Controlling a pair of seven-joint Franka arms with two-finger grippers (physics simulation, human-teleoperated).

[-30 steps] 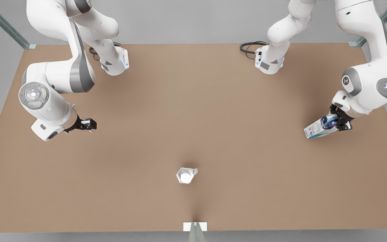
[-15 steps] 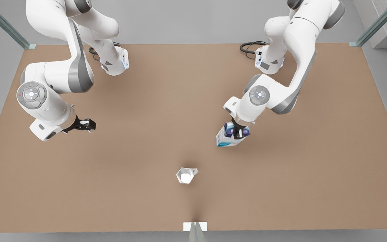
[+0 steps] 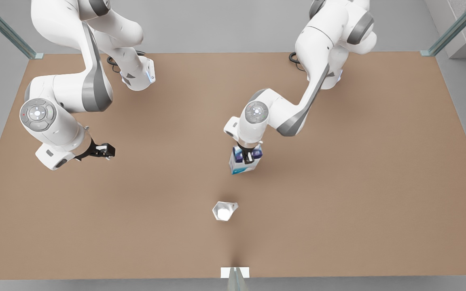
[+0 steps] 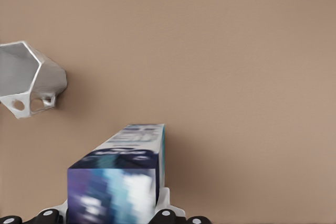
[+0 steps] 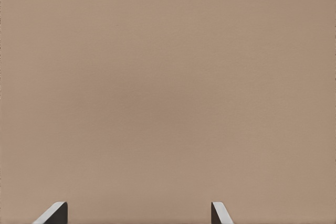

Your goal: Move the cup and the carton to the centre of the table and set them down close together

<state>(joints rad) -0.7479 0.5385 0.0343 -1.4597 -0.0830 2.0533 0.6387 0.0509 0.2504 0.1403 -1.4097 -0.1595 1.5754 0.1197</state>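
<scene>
Carton (image 3: pixel 244 162): shifted from front view's right to table (image 3: pixel 338 202) centre, clamped in left gripper (image 3: pixel 248 157), near cup (image 3: pixel 224 211), apart. Right gripper (image 3: pixel 102 150): waits at front view's left, fingers (image 5: pixel 53 214) spread wide, empty.

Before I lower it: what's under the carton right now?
Bare table beneath the carton, which the left gripper holds; cup sits apart. The carton hides the spot directly below.
</scene>
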